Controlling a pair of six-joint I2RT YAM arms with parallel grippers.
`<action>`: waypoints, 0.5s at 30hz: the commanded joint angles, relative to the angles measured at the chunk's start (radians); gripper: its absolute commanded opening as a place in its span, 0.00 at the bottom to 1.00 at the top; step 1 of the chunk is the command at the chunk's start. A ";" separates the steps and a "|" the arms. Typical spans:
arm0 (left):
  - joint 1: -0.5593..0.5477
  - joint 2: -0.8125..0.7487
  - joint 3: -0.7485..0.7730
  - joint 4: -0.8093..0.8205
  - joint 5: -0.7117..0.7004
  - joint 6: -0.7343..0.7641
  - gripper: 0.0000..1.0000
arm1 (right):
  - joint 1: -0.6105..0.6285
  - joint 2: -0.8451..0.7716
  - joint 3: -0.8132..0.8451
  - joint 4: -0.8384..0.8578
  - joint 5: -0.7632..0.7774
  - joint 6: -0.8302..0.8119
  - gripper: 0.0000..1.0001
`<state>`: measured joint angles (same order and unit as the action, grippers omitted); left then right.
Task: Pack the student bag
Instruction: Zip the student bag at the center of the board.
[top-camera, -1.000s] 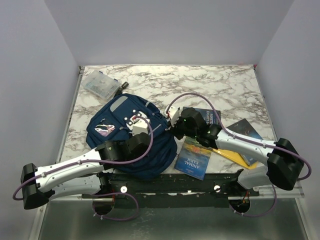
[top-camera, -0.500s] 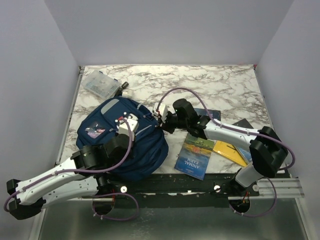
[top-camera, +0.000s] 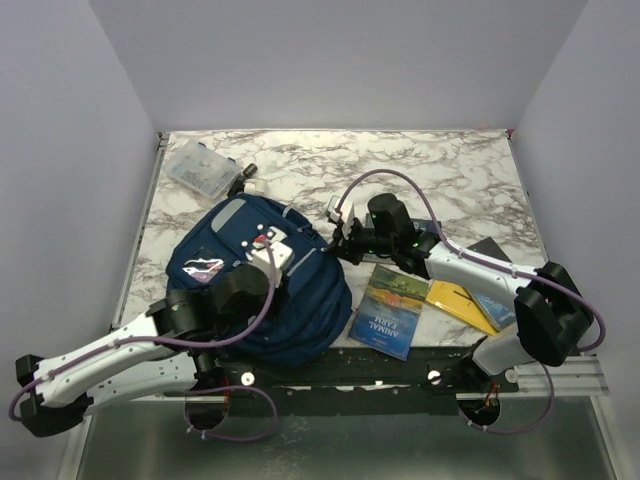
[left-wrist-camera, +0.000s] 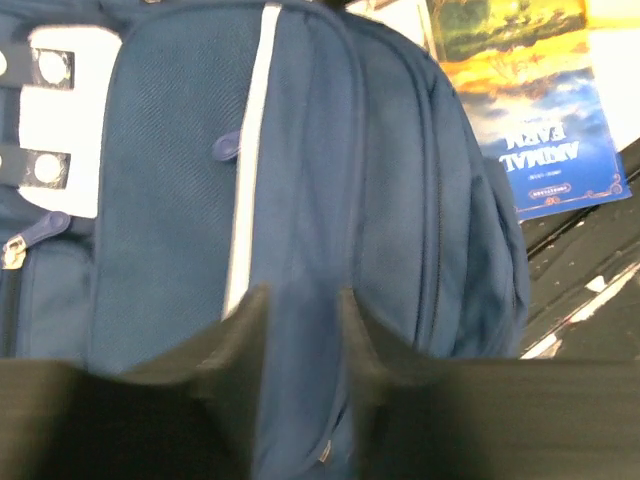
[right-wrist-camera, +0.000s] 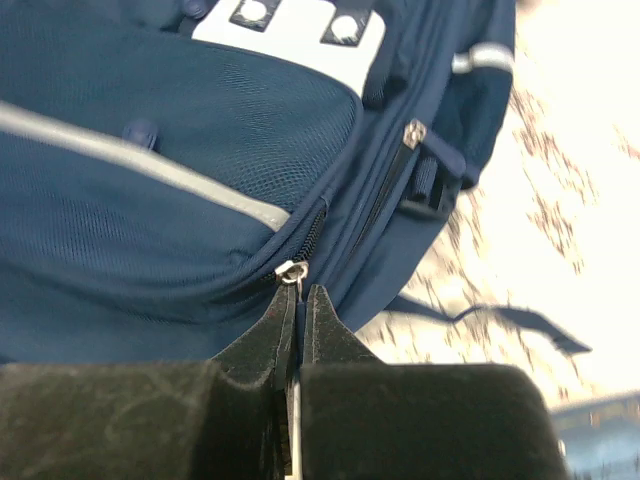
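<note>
Here the large navy-blue fabric student bag (top-camera: 225, 285) is lying on the left half of the white-and-grey marbled table (top-camera: 450, 170). Its lower end is reaching the table's near edge, and its front pocket is facing up. A grey reflective stripe (left-wrist-camera: 247, 170) is running down that pocket, and a small white patch (right-wrist-camera: 300, 25) with two snap studs is showing beside it.

The left gripper (left-wrist-camera: 300, 325) is hovering just above the bag's upper face. Its fingers are standing only narrowly apart, and the blue fabric is showing in the gap between them. The right gripper (right-wrist-camera: 299, 310) is reaching in from the bag's right side. Its fingers are all but touching, and they are nipping the small silver zipper pull (right-wrist-camera: 291, 271) at the end of the dark zip line under the mesh pocket.

A small clear plastic box (top-camera: 200, 168) of mixed bits is sitting near the far left corner, just beyond the bag and apart from it. A blue-and-orange paperback book titled "ANIMAL FARM" (top-camera: 388, 312) is lying just right of the bag by the near edge. A flat yellow booklet (top-camera: 458, 303) is lying beside it, partly under the right arm. A dark blue book (top-camera: 428, 232) is peeking out behind that arm, mostly hidden.
</note>
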<state>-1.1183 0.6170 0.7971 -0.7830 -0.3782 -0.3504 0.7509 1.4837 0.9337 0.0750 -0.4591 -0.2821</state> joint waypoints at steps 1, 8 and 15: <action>0.002 0.165 0.038 0.037 0.050 -0.124 0.56 | -0.044 -0.078 -0.038 -0.029 0.088 0.084 0.00; 0.002 0.299 0.131 0.130 0.097 -0.119 0.79 | -0.043 -0.153 -0.116 0.003 0.041 0.120 0.00; 0.000 0.492 0.207 0.241 -0.042 -0.142 0.69 | -0.041 -0.175 -0.113 0.003 0.017 0.149 0.00</action>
<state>-1.1191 1.0256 0.9844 -0.6399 -0.3325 -0.4671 0.7055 1.3602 0.8150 0.0311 -0.4057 -0.1734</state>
